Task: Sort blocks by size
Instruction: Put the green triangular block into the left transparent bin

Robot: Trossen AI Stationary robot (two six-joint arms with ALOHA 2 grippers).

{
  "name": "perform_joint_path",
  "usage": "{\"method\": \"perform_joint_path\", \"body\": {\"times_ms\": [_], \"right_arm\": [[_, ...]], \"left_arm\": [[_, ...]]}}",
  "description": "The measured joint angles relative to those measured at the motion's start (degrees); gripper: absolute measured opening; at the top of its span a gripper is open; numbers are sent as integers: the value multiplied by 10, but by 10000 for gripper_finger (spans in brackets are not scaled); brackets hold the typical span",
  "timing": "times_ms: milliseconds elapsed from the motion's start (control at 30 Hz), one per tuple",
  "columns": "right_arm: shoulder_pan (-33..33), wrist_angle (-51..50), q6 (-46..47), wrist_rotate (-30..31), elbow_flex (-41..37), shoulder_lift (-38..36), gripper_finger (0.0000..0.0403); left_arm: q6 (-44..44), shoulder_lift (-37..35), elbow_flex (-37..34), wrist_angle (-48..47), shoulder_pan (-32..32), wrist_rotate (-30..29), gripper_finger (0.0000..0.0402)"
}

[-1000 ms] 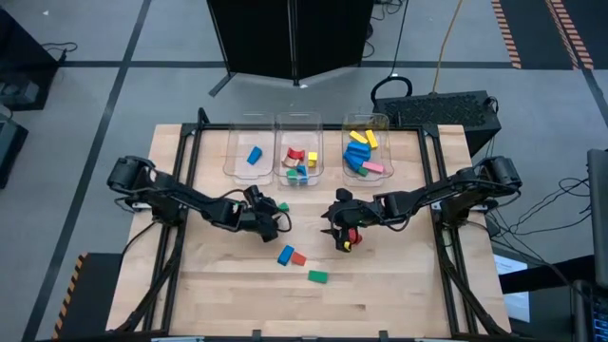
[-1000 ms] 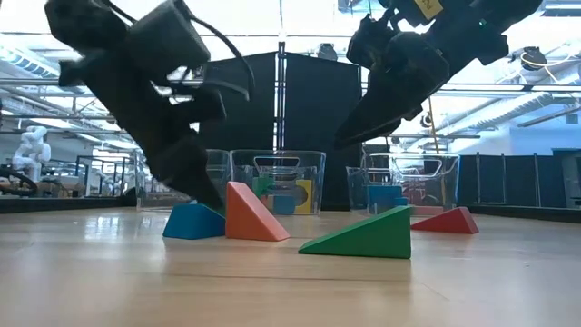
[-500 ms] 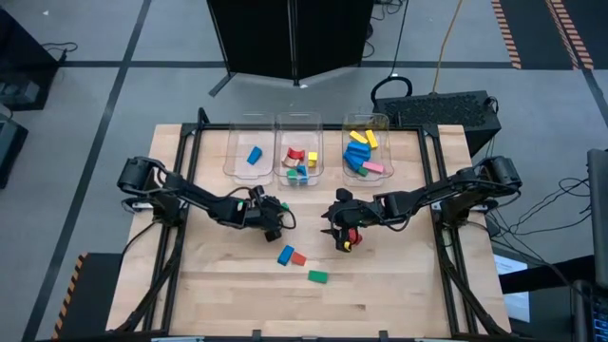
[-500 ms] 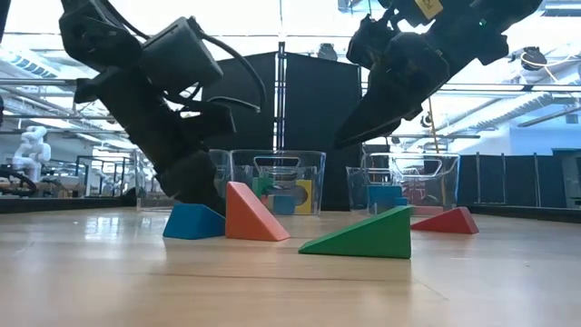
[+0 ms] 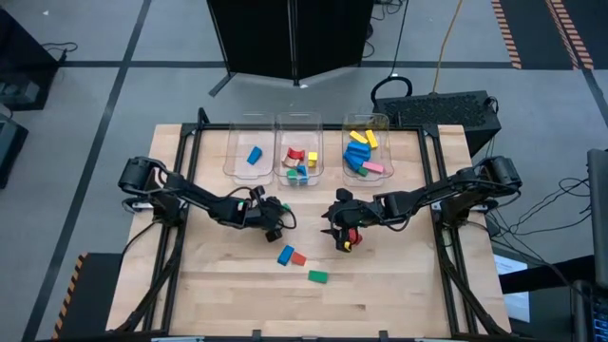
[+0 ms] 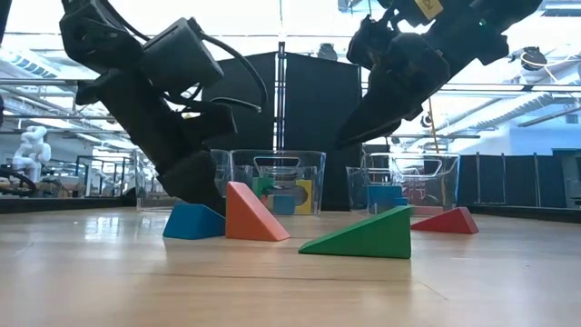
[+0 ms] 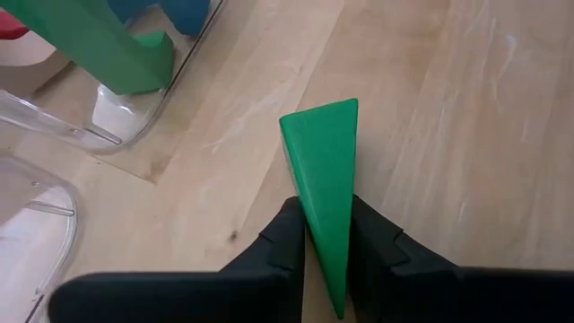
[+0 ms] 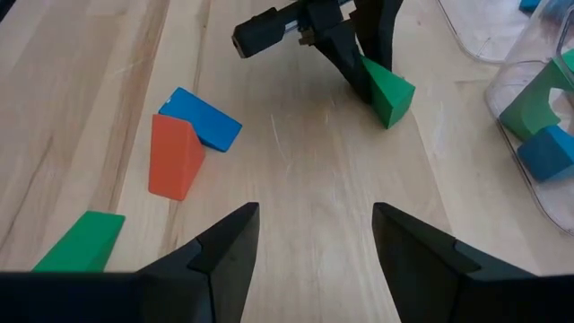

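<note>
- The wooden table (image 5: 399, 285) carries 3 clear bins (image 5: 301, 161) along its far edge; each already holds some blocks, so the sorting is partly done.
- The left gripper (image 5: 275, 218) is low near the middle of the table, in front of the bins. Its fingers (image 7: 285, 244) are pressed on both sides of a green wedge block (image 7: 325, 193), which rests on the wood. I judge this step as the grasp, just before lifting.
- The right gripper (image 5: 344, 234) hangs beside it, with its jaws half open. In the right wrist view there is nothing between the fingers (image 8: 226, 240).
- 3 more blocks wait nearer the front edge: a blue block (image 5: 285, 254) touching a red-orange wedge (image 5: 298, 257), and a green block (image 5: 317, 276) a little apart.
- The next move, I think, needs a straight lift, then a judgement of which bin fits this size. The thin tapered shape can slip.
</note>
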Motion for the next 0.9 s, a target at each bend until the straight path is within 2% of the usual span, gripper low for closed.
{"method": "perform_joint_path", "body": {"times_ms": [300, 700, 900], "right_arm": [[0, -8, 0, 0, 0, 0, 205], [0, -12, 0, 0, 0, 0, 205], [0, -16, 0, 0, 0, 0, 205]], "left_arm": [[2, -23, 5, -20, -1, 0, 46], [-16, -177, 15, -129, 15, -3, 44], [-16, -257, 15, -147, 22, -3, 46]]}}
